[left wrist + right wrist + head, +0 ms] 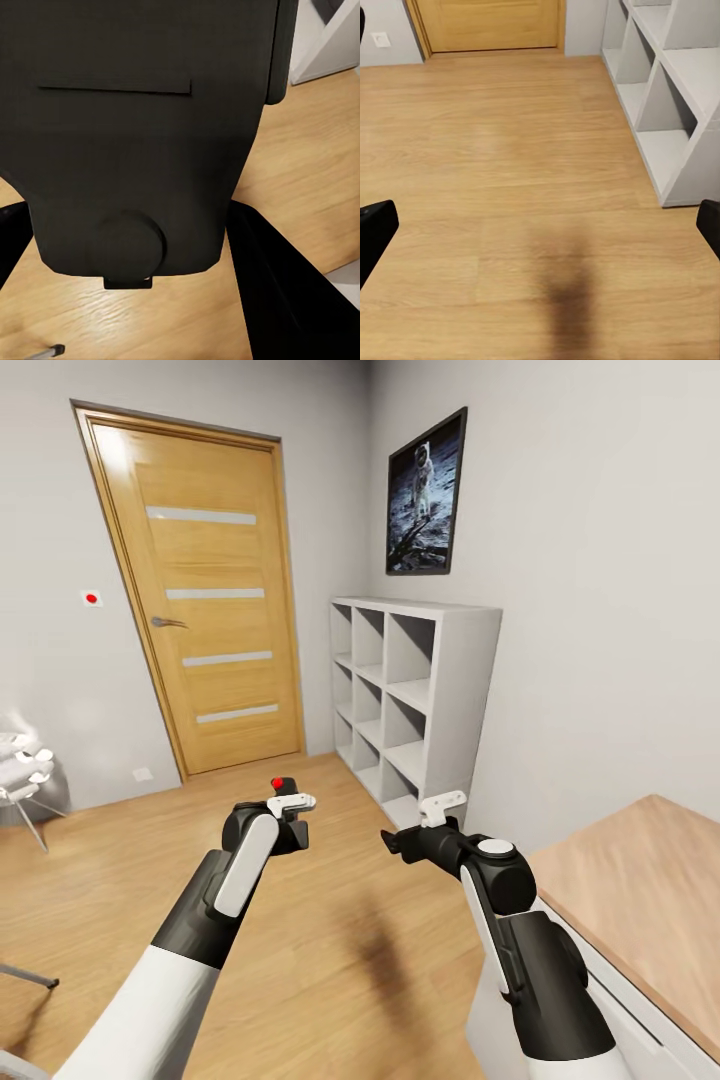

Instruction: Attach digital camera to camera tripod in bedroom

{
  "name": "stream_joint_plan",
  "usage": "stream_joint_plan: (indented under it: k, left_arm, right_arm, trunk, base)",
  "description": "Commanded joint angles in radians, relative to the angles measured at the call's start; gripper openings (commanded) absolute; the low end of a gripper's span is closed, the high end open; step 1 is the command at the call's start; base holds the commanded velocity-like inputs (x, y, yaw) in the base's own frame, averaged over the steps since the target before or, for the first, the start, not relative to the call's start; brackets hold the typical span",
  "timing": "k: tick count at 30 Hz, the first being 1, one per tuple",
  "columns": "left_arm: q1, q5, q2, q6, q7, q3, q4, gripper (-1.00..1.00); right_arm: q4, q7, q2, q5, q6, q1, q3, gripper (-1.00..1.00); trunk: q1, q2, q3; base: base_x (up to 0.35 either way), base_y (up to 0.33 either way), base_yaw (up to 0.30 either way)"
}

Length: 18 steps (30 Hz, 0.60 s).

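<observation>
Left gripper (pixel 288 807): held out over the wooden floor (pixel 330 950), clamped on the digital camera (pixel 284 788); in the left wrist view the black camera body (pixel 142 135) sits between the two dark fingers (pixel 277 292) and hides most of what lies beyond.
Digital camera: in the left gripper, red button up, at scene centre, near the robot.
Right gripper (pixel 400 843): held out to the right of the left one, nothing in it; in the right wrist view its fingertips (pixel 375 232) stand wide apart at either edge, with bare floor between them.
Door (pixel 205 595): pale wood with four light strips, closed, in the far wall, left of centre.
Shelf unit (pixel 415 700): white cubes against the right wall, just right of centre, compartments bare.
Picture (pixel 427 495): dark-framed astronaut print on the right wall above the shelf.
Tabletop (pixel 650 900): light wood, near right, beside the right arm.
</observation>
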Motion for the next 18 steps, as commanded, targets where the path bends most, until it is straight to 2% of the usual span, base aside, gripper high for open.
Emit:
stream_joint_plan:
  k: [1,6,18]
  left_arm:
    - [-0.001,0.007,0.000,0.004,0.008,-0.001,-0.001,-1.00]
    - [-0.001,0.006,0.000,0.004,0.008,0.000,-0.001,-1.00]
    - [-0.001,0.003,0.002,0.004,0.008,0.000,-0.008,-1.00]
  right_arm:
    - [-0.001,0.008,0.000,0.011,0.004,-0.001,0.000,1.00]
    - [-0.001,0.008,0.000,0.011,0.004,-0.001,0.001,1.00]
    - [-0.001,0.008,0.000,0.011,0.004,-0.001,0.003,1.00]
  trunk:
    - [0.000,-0.001,-0.001]
    - [0.000,-0.001,-0.001]
    - [0.000,-0.001,-0.001]
  base:
    - [0.000,-0.005,0.013]
    - [0.071,-0.043,0.006]
    - [0.237,-0.091,0.001]
